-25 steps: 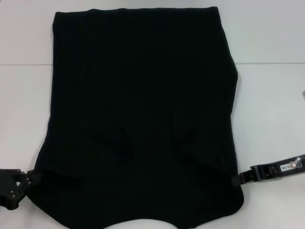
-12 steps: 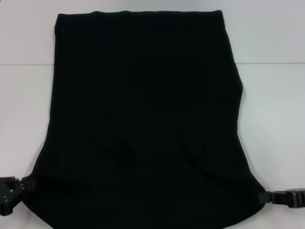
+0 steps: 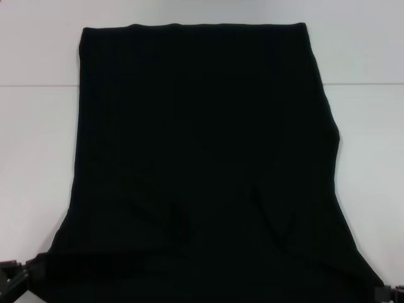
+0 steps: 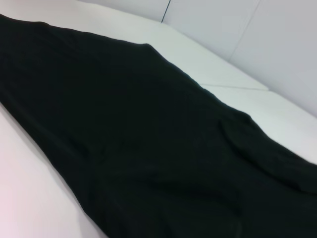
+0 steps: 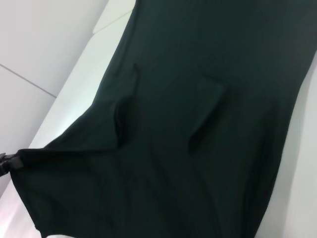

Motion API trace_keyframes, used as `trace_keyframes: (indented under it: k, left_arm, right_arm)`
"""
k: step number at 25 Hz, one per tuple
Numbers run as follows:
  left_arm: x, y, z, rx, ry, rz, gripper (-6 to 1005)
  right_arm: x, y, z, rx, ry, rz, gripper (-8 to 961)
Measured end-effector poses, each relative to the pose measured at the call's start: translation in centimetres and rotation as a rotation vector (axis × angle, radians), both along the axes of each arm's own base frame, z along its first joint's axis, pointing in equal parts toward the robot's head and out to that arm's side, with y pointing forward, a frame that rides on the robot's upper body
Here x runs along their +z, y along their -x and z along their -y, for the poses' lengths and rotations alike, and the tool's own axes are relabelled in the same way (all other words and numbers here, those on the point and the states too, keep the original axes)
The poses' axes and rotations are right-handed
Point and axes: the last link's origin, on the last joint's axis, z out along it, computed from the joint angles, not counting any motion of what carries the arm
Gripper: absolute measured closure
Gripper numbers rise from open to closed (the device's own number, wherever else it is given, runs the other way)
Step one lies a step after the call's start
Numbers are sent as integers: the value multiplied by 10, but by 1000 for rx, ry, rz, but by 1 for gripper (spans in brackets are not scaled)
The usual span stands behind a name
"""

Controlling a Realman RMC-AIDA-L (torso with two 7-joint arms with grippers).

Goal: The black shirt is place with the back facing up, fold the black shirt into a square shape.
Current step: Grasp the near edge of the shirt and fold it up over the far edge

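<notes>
**Shirt stretched away from me, one near corner in each gripper**

The shirt (image 3: 202,158) lies spread on the white table (image 3: 38,126), its long axis running straight away from me: the far edge sits flat and straight toward the table's far edge, and the near end flares wide toward the near edge, where I hold it. No print shows on the upper face.

My left gripper (image 3: 16,278) is at the near left corner of the shirt, down by the table's near left corner. The cloth there is pulled to a point that meets it, so I judge it pinched on the shirt, though I cannot see the fingers themselves closing. My right gripper (image 3: 388,293) is at the near right corner, barely in view at the table's near right; the cloth ends in a point there too, and I read that as the same kind of pinch.

Each arm is nearest its own corner, and the cloth between them is slack. Two diagonal creases (image 3: 170,221) run up from the near end toward the middle.

The free far edge lies directly ahead of both grippers, along the long axis. I judge the next move draws both corners back toward me together, kept low, so the shirt lies flatter before I let go.
</notes>
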Motion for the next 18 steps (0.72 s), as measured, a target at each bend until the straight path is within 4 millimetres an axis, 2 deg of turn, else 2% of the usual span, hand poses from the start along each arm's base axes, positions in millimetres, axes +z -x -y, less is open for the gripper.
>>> trace_keyframes:
  k: [6, 11, 15, 18]
  left_arm:
    - [-2, -5, 19, -15, 46, 62, 962]
    - [-8, -7, 25, -15, 102, 78, 962]
    - [-10, -12, 15, -34, 98, 94, 961]
    - [-11, -18, -6, -46, 72, 120, 961]
  right_arm:
    - [6, -11, 21, 5, -7, 2, 920]
    - [13, -18, 37, -9, -18, -7, 917]
    - [20, -17, 35, -1, -43, -24, 915]
    - [22, -6, 17, 36, -61, -48, 913]
